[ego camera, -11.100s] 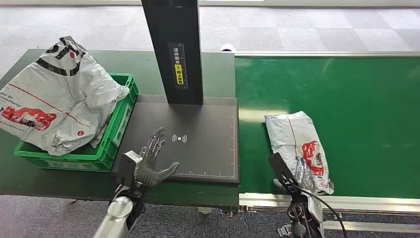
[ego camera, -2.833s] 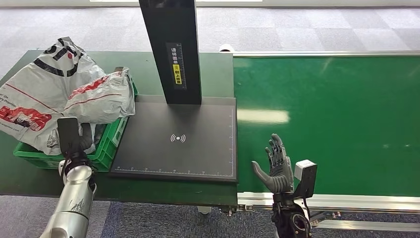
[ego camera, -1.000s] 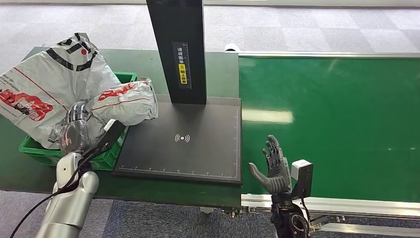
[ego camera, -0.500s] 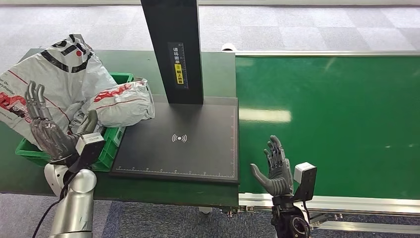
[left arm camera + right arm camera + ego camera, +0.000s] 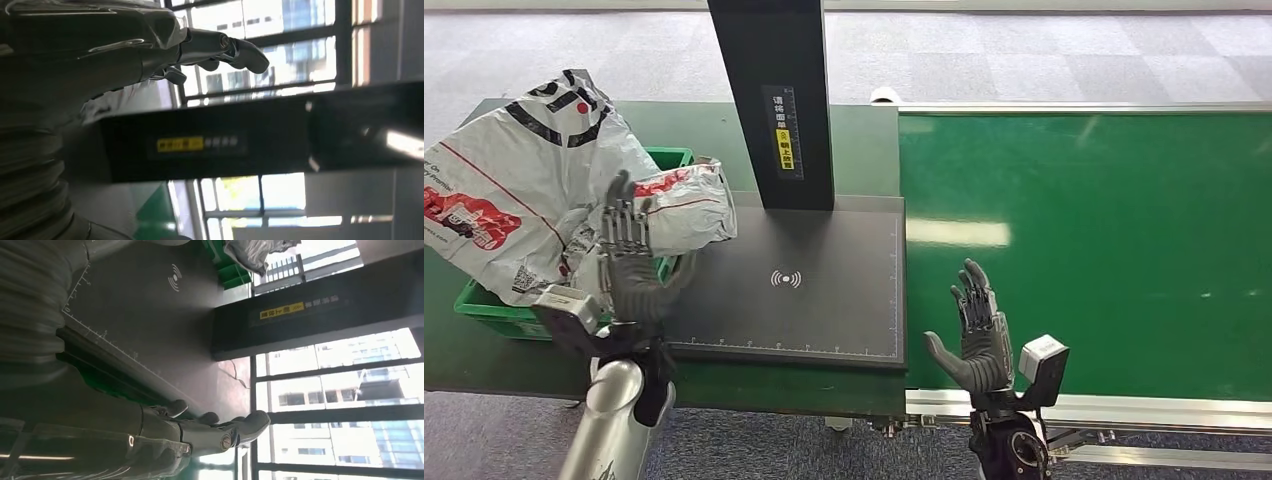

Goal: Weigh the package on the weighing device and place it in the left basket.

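Observation:
The small grey package [image 5: 686,204] with red print lies on top of the green basket [image 5: 489,303] at the left, leaning over its right rim beside a bigger white package [image 5: 509,180]. My left hand [image 5: 629,268] is raised in front of the basket, fingers spread, holding nothing; its fingers [image 5: 220,47] show against the windows in the left wrist view. The black weighing plate [image 5: 804,285] lies bare, with its black post [image 5: 774,100] behind. My right hand [image 5: 974,335] is open at the conveyor's near edge, and its fingers [image 5: 220,432] show in the right wrist view too.
The green conveyor belt [image 5: 1104,240] stretches to the right of the scale, with a metal rail [image 5: 1124,412] along its near edge. The dark green table [image 5: 724,385] carries the basket and scale. The package [image 5: 255,250] shows at the basket [image 5: 227,270] in the right wrist view.
My left hand has swung right, from in front of the big white package to the basket's right corner, still spread. The package stays on the basket. My right hand has barely moved.

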Motion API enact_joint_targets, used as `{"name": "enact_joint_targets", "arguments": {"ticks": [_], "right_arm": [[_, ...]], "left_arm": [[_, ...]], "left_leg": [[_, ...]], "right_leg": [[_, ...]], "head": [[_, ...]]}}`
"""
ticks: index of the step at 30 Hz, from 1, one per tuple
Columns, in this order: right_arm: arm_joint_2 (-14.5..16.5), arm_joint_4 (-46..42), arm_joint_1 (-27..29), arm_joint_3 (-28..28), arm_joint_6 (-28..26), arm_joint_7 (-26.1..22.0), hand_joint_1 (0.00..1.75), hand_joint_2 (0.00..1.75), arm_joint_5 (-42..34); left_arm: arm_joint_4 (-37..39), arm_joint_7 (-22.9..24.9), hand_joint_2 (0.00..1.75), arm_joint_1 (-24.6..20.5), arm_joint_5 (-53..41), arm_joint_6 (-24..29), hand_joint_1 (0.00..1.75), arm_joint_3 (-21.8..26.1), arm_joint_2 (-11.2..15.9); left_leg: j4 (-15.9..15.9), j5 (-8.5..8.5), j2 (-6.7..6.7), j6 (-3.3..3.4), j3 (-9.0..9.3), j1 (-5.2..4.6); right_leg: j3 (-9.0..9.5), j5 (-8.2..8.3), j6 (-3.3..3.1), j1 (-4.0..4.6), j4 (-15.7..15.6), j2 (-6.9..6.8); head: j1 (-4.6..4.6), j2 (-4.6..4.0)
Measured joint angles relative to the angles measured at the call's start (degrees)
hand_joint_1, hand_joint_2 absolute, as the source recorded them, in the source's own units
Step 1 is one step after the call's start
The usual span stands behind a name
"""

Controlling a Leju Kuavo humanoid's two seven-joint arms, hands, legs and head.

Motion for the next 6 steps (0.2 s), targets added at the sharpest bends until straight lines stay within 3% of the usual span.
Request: {"name": "enact_joint_targets", "arguments": {"ticks": [3,6], "right_arm": [[-0.2,-1.1,-0.1,0.9,-0.3,-1.1,0.0,1.75,3.1],[-0.3,-2.0,-0.1,1.5,-1.2,-1.6,0.0,1.75,5.0]], "left_arm": [[3.4,2.5,1.75,1.1,-1.5,-7.7,0.0,-3.7,0.4],[5.5,4.1,1.75,2.2,-2.3,-11.6,0.0,-5.7,0.4]], "left_leg": [[0.0,-0.01,-0.02,0.0,-0.01,0.0],[0.0,-0.02,-0.01,-0.01,-0.03,0.01]], "right_leg": [[-0.03,0.0,0.0,0.0,0.0,0.0],[-0.06,-0.01,0.0,0.0,0.0,0.0]], "head": [[-0.01,0.0],[-0.02,0.0]]}}
